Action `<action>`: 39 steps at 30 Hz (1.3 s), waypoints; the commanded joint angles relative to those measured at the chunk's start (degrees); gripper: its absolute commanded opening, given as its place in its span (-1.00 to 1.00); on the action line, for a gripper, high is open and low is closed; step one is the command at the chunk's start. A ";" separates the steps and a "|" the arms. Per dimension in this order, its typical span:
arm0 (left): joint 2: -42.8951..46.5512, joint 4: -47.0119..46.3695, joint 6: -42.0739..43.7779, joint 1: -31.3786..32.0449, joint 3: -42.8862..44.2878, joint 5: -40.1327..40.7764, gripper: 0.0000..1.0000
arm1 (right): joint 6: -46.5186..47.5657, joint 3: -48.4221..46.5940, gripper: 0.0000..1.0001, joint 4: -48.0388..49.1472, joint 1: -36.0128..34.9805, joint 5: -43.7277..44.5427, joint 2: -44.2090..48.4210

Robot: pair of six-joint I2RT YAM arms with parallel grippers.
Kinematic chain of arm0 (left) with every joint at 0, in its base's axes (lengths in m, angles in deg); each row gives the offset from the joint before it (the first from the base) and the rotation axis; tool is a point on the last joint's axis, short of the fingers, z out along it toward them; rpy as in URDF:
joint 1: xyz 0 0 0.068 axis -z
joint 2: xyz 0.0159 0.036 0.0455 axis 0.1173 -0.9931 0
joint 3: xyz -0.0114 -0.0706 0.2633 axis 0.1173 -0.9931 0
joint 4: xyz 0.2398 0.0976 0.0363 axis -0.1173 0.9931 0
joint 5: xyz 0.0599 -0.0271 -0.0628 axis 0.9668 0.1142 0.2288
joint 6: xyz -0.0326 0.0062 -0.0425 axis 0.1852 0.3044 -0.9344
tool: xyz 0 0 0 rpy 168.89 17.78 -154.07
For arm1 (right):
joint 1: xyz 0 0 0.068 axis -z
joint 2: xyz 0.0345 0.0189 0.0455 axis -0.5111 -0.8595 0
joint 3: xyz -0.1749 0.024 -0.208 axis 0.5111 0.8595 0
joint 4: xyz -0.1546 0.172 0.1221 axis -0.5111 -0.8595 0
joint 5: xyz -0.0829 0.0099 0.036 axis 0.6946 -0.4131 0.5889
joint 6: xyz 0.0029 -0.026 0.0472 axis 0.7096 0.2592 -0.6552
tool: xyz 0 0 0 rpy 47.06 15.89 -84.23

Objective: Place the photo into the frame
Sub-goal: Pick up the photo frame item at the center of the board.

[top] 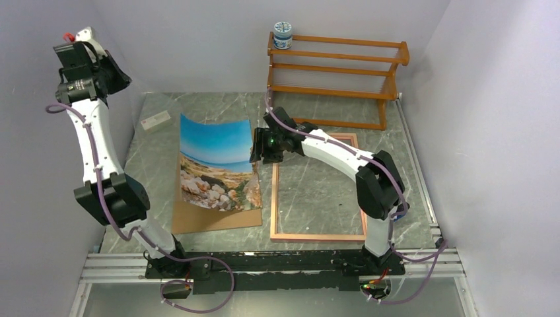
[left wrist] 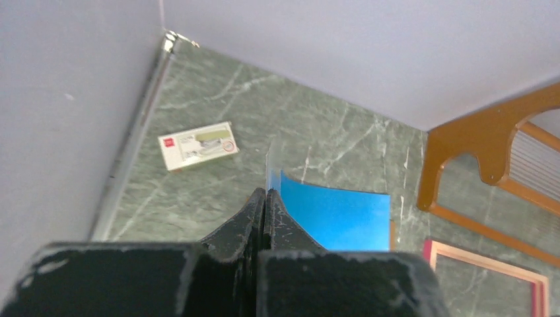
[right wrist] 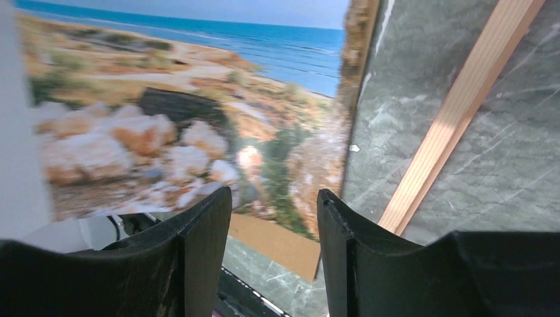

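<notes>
Holds a thin clear film in left gripper [left wrist: 265,193], pinched closed; has right gripper [right wrist: 274,198] half-spread beside photo [top: 218,162], at its right edge, no grip evident. Finds photo bowed up on brown panel [top: 211,221], just left of frame [top: 317,236].

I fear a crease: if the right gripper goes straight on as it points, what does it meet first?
Probably the photo, just beyond the open fingers of the right gripper; distance unclear.
</notes>
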 commanded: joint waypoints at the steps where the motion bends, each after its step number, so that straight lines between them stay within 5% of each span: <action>1: 5.83 2.33 4.66 0.01 4.63 5.04 -0.95 | -0.43 -1.62 0.08 3.25 0.26 -1.69 4.72; 7: 7.14 6.80 3.93 0.00 10.96 8.12 -0.95 | -2.01 0.96 0.08 8.80 0.19 -2.53 8.98; 21: 15.91 1.30 7.59 -0.02 8.67 7.29 -0.95 | -0.43 6.44 0.12 17.87 0.67 -1.20 17.53; 26: 17.57 0.48 7.07 -0.04 6.43 1.52 -0.95 | 0.52 7.30 0.38 18.94 0.79 -1.95 18.30; 32: 20.49 -4.27 1.25 0.01 3.91 -10.18 -0.95 | 0.42 10.66 0.96 21.96 1.37 -0.91 21.38; 39: 23.84 -9.68 -8.66 0.02 2.65 -19.43 -0.95 | 0.56 15.41 0.98 29.69 4.98 -2.41 26.98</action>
